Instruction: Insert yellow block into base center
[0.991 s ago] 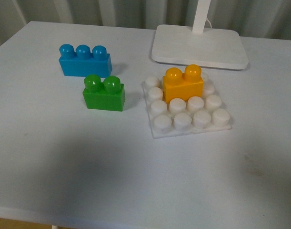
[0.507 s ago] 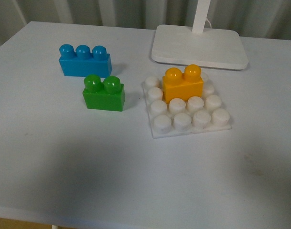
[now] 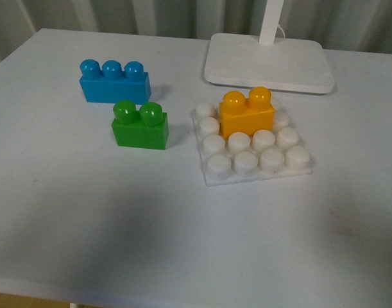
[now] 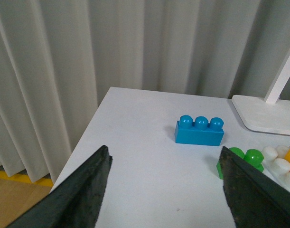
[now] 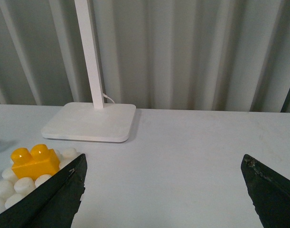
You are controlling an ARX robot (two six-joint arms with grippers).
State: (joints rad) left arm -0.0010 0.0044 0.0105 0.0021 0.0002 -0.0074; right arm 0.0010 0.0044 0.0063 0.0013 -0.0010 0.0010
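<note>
Close to you, both grippers were pulled back off the work and holding nothing: the left gripper (image 4: 166,190) had its two dark fingers spread wide, and the right gripper (image 5: 166,194) was spread wide too, with bare white table (image 3: 151,218) between the fingers of each. You could not see either arm from the front camera. A bit farther out sat the base (image 3: 255,149), the flat white plate with round bumps, and the yellow block (image 3: 246,113) was already standing on it. It sat upright over the middle bumps, toward the back rows, with white bumps showing in front of it and on both sides. It looked pushed down flat, but you could not tell for sure how tight it was. If you had to touch it again, it looked like hard, light, smooth plastic that would not bend or break, though it could slip. The best place to pinch it was the two long flat sides, below the two round tops. Just to the left of the base stood the green block (image 3: 140,125), near but not touching. Behind that was the blue block (image 3: 114,81). Farthest back was the white lamp foot (image 3: 267,63), with its post going up.
</note>
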